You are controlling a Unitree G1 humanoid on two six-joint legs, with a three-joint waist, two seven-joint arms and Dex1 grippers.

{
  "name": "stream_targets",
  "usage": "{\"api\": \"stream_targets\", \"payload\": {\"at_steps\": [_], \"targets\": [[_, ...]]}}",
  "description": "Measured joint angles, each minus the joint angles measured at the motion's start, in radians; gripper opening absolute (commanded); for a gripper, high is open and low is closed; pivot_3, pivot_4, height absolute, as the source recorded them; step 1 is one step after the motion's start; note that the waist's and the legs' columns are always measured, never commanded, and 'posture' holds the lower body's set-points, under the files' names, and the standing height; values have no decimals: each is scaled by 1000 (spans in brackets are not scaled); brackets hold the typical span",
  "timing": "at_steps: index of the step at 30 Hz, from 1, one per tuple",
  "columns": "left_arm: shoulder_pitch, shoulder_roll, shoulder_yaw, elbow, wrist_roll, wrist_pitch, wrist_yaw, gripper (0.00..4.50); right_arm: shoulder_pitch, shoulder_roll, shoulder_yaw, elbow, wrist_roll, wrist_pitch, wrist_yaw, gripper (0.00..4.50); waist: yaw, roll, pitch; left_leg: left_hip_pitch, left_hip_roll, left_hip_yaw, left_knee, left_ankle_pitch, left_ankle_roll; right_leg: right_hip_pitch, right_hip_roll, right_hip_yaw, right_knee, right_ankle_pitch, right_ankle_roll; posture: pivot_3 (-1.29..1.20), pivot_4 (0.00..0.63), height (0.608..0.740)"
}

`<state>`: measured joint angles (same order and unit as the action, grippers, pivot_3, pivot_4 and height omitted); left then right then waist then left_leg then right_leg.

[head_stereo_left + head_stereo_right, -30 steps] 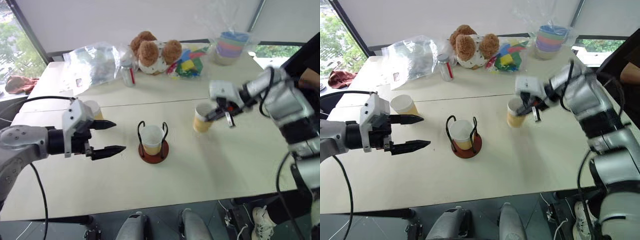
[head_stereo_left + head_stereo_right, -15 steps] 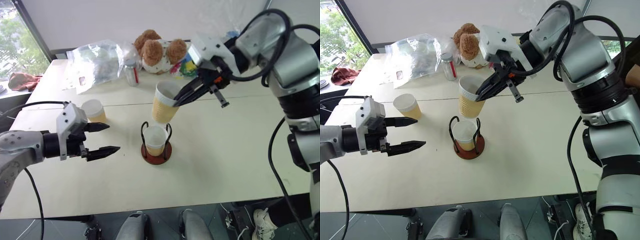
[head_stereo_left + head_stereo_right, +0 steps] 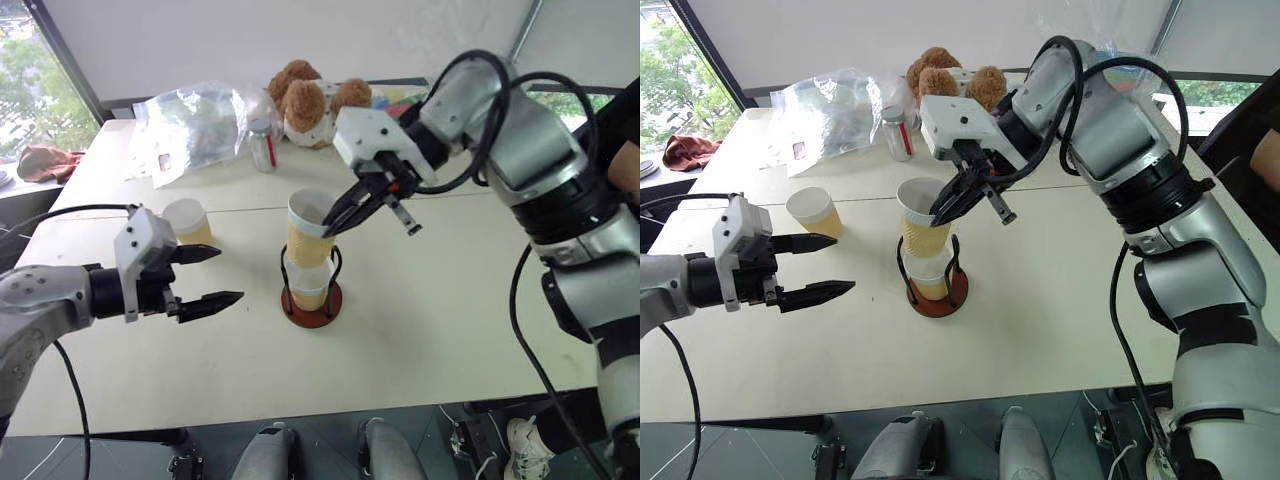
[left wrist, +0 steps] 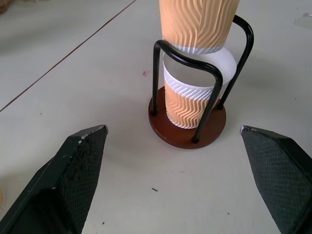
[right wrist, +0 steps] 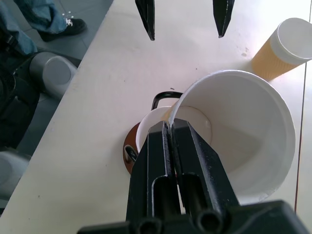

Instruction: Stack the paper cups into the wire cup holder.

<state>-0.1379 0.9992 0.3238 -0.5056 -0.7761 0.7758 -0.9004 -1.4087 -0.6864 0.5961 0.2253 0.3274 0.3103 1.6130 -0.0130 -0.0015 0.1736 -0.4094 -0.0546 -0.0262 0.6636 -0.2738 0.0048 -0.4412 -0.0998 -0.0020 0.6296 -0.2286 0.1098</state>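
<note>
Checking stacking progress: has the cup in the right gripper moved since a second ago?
Yes. The right gripper carried the paper cup from the table right of the wire cup holder to directly above it, over the cup already inside.

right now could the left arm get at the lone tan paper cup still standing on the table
Probably yes: the left gripper is open, and the lone tan paper cup stands just beyond its fingertips on bare cream table, nothing between them.
</note>
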Motion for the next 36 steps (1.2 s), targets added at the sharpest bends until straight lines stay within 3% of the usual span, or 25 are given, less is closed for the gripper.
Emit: {"api": "stream_targets", "payload": {"at_steps": [19,23,26,32,36], "targets": [[7,-23,0,-9,1,0,20,4500,18,-10,69,-35,12,-42,0,63,-2,0,0,0,0,0,0,0,1,0,0,0,0,0,0,0,150,740],[6,-23,0,-9,1,-1,21,4500,31,-3,70,-35,-1,-56,0,1364,-1,0,0,0,0,0,0,0,0,0,0,0,0,0,0,0,150,740],[6,-23,0,-9,1,-1,21,4500,33,-2,69,-36,-2,-54,0,2851,-1,0,0,0,0,0,0,0,0,0,0,0,0,0,0,0,150,740],[-18,-20,3,2,36,-43,26,4500,38,39,-31,-9,-16,27,-21,2851,1,0,0,0,0,0,0,0,0,0,0,0,0,0,0,0,150,740],[-43,44,8,143,185,-176,20,4500,53,41,-305,41,154,296,-128,2851,4,0,0,0,0,-1,-1,0,1,0,0,0,0,0,0,0,150,740]]}}
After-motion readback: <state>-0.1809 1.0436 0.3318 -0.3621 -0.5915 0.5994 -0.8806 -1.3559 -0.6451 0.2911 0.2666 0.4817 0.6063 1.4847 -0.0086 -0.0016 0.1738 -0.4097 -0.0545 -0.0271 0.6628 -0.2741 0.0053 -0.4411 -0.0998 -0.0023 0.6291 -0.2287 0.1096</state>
